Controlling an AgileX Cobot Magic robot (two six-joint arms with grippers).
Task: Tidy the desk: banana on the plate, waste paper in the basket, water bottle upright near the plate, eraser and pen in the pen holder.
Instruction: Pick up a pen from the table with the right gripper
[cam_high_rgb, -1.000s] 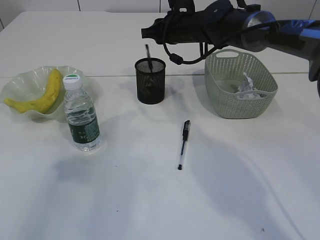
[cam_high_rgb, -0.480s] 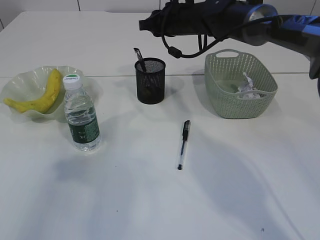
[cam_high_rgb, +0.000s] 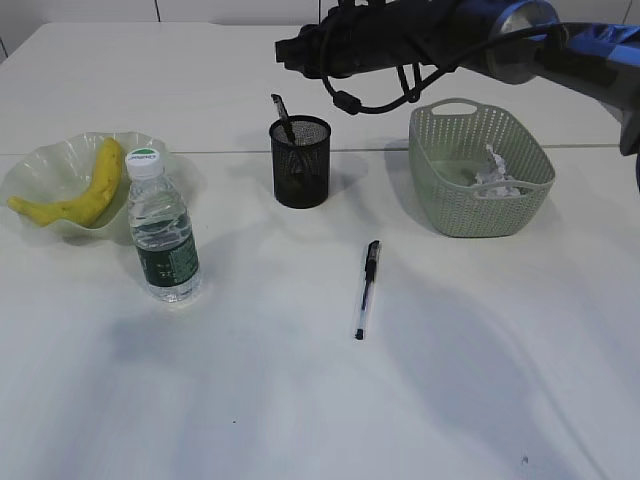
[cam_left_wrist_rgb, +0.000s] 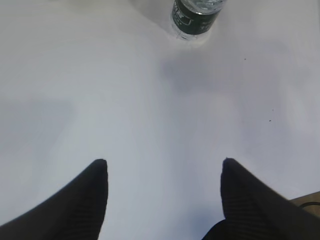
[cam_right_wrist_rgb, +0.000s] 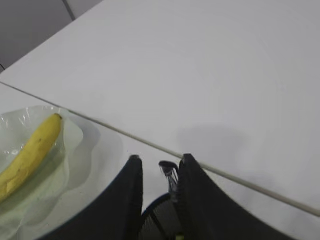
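Note:
A black mesh pen holder stands mid-table with one pen in it, leaning left. My right gripper hovers above it, open; in the right wrist view that pen's cap shows between the fingers, untouched. A second pen lies on the table in front. The banana rests on the clear plate. The water bottle stands upright beside the plate. Crumpled waste paper is in the green basket. My left gripper is open over bare table. The eraser is hidden.
The bottle's base sits at the top of the left wrist view, well ahead of the left fingers. A table seam runs behind the plate and holder. The right arm reaches across above the basket.
The pen in the holder has tipped from upright to leaning left. The right gripper has risen slightly above it and opened a little. The left gripper has not moved.

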